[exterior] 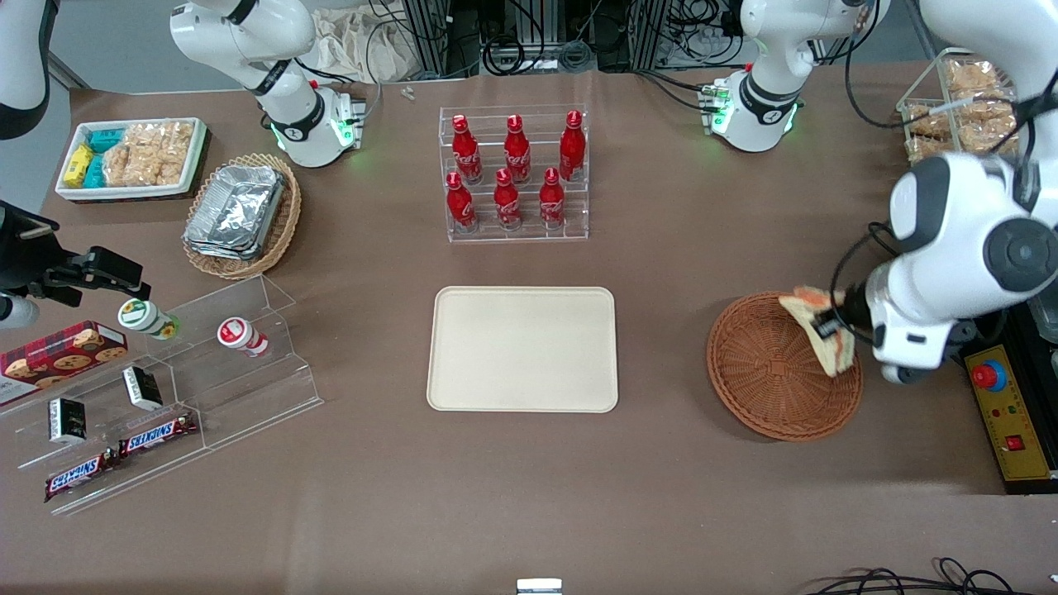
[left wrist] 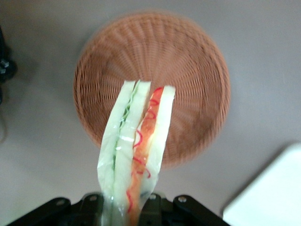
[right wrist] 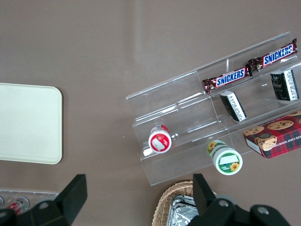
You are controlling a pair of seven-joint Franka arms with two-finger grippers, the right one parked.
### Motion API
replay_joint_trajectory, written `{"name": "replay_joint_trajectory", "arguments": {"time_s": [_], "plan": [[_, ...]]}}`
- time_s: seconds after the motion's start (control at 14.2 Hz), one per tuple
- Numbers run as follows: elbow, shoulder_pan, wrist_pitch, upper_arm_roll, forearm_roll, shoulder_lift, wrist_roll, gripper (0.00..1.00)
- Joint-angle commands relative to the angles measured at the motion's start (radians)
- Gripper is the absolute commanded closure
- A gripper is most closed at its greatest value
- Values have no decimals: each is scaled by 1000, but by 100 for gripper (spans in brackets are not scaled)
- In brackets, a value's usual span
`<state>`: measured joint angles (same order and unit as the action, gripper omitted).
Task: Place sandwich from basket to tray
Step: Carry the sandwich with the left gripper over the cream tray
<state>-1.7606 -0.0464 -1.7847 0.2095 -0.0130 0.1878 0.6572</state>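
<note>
Front view: gripper (exterior: 826, 327) clamped on triangular white-bread sandwich (exterior: 818, 329), held above round woven wicker basket (exterior: 764, 380). Smooth cream tray (exterior: 523, 349) lies apart, toward the parked arm; cola bottles (exterior: 514, 169) farther from the camera.

The gripper (exterior: 826, 328), clamped on the sandwich (exterior: 836, 355), hangs over a matte brown worktop (exterior: 702, 496) toward the working arm's end. Farther from the front camera than the gripper, past the worktop's edge, black cables (exterior: 529, 41) tangle around metal framing on a pale grey floor (exterior: 107, 41). The light is soft and even, with a faint sheen nearer the camera.
</note>
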Motion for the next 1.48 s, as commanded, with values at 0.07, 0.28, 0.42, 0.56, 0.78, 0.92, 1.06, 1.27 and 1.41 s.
{"name": "replay_joint_trajectory", "arguments": {"time_s": [0.07, 0.28, 0.42, 0.56, 0.78, 0.92, 1.06, 1.27, 1.41], "plan": [[0, 2, 65, 222, 22, 11, -33, 100], [-14, 29, -39, 355, 27, 99, -19, 100], [-42, 98, -173, 360, 8, 142, -10, 100], [-69, 131, -316, 360, -18, 197, -5, 100], [-65, 168, -465, 358, -138, 310, 59, 100], [-50, 184, -530, 358, -285, 392, 194, 100], [-16, 189, -530, 358, -407, 465, 290, 86], [-14, 191, -533, 358, -432, 475, 306, 35], [-14, 200, -532, 358, -444, 470, 317, 0]]}}
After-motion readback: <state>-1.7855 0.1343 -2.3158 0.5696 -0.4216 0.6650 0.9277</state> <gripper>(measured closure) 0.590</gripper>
